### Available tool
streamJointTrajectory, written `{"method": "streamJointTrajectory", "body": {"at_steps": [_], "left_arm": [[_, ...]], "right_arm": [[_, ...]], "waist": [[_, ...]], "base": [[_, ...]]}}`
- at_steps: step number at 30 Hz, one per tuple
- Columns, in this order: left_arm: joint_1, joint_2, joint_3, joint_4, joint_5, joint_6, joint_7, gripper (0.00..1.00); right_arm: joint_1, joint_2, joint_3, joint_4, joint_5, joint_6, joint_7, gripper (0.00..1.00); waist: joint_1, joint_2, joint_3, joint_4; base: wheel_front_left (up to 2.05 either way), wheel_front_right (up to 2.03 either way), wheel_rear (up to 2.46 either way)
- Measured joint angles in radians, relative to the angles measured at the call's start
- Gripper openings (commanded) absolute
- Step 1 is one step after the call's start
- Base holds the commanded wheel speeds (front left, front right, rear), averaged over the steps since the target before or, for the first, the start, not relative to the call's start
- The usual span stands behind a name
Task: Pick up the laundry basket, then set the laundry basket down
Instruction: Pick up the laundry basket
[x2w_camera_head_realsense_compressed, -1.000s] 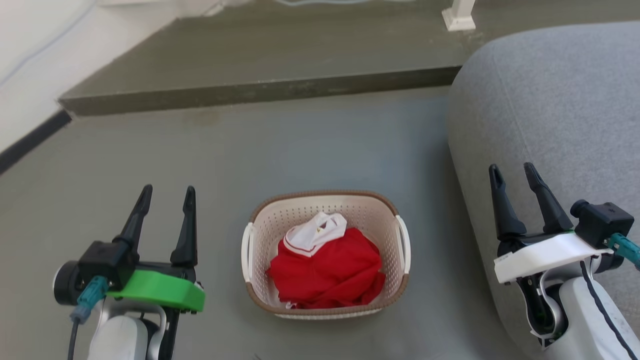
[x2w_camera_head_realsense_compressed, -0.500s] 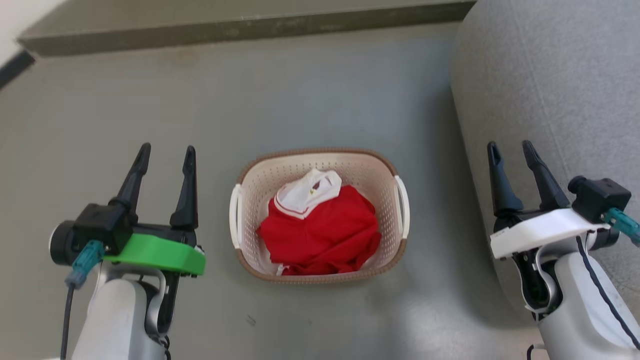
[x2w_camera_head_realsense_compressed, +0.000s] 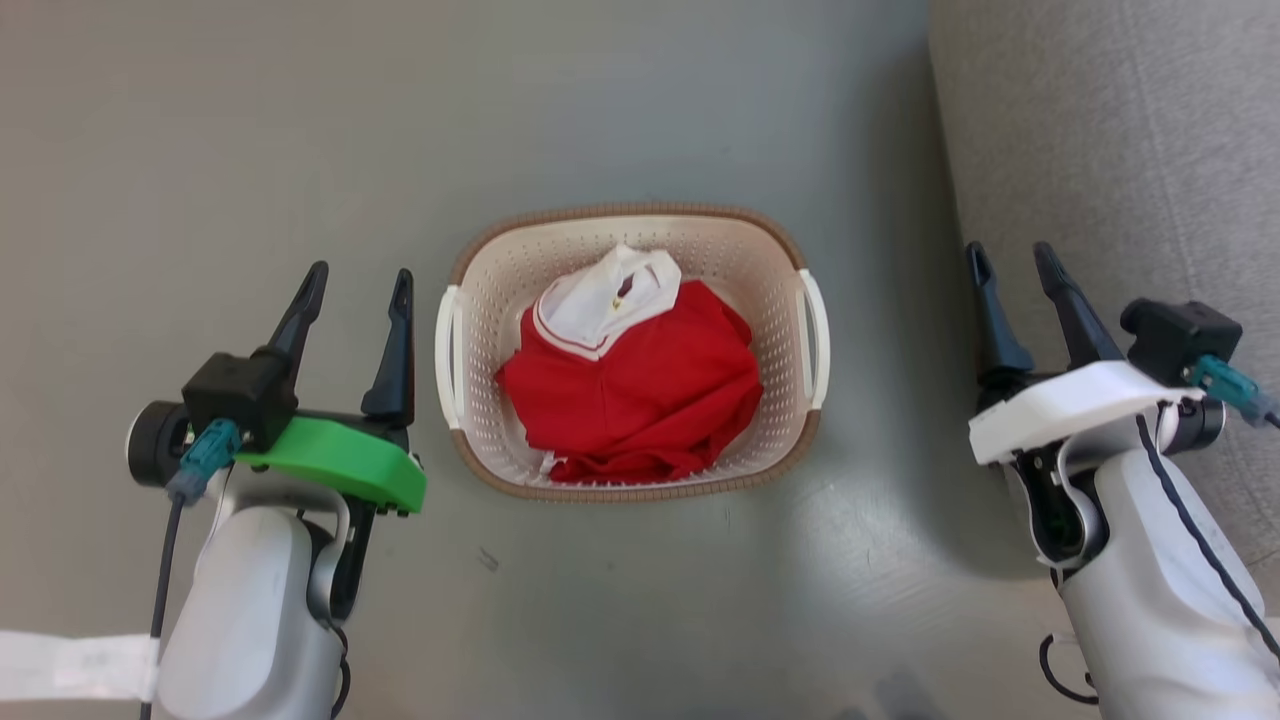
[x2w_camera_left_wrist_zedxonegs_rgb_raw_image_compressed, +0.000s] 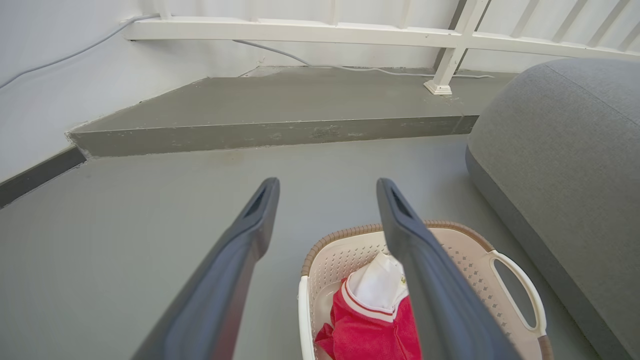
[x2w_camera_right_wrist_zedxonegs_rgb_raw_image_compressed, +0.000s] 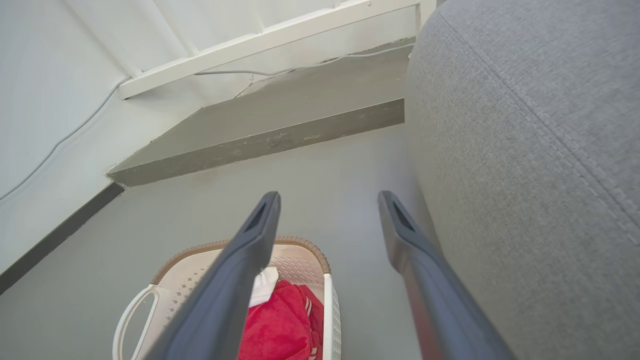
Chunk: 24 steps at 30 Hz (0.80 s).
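Head camera has tipped down since a second ago: the raised step has gone off the top of the head view, and the laundry basket (x2w_camera_head_realsense_compressed: 625, 210) sits higher in it. The gap between the left claw (x2w_camera_head_realsense_compressed: 360, 272) and the basket's left handle (x2w_camera_head_realsense_compressed: 447, 355) is narrower than before; the claw is now just beside that handle, with a sliver of floor (x2w_camera_head_realsense_compressed: 250, 130) showing between them.

Basket stands upright on the floor, between the two arms, near the edge of the grey sofa (x2w_camera_head_realsense_compressed: 1100, 150). Inside it lies a bundled red garment (x2w_camera_head_realsense_compressed: 640, 390), white collar (x2w_camera_head_realsense_compressed: 605, 300) uppermost.

Left claw: fingers apart, empty. Right claw (x2w_camera_head_realsense_compressed: 1008, 250): fingers apart, empty, well clear of the right handle (x2w_camera_head_realsense_compressed: 818, 340), hanging at the sofa's edge.

Head view gives the full rim and both handles from above. Left wrist view adds the step (x2w_camera_left_wrist_zedxonegs_rgb_raw_image_compressed: 270, 135) along the floor's far edge and a white railing (x2w_camera_left_wrist_zedxonegs_rgb_raw_image_compressed: 300, 32) above it; its right finger hides part of the basket. Right wrist view catches the basket low between finger and frame edge, with the sofa taking up its right side.
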Motion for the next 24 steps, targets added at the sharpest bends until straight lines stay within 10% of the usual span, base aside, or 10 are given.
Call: {"method": "streamJointTrajectory", "body": {"at_steps": [24], "left_arm": [[-0.266, -0.011, -0.084, 0.295, -0.068, 0.000, 0.000, 1.00]], "right_arm": [[-0.256, 0.026, 0.050, 0.289, 0.027, 0.010, 0.000, 1.00]], "waist": [[0.0000, 0.0000, 0.248, 0.031]], "base": [[0.00, 0.00, 0.00]]}}
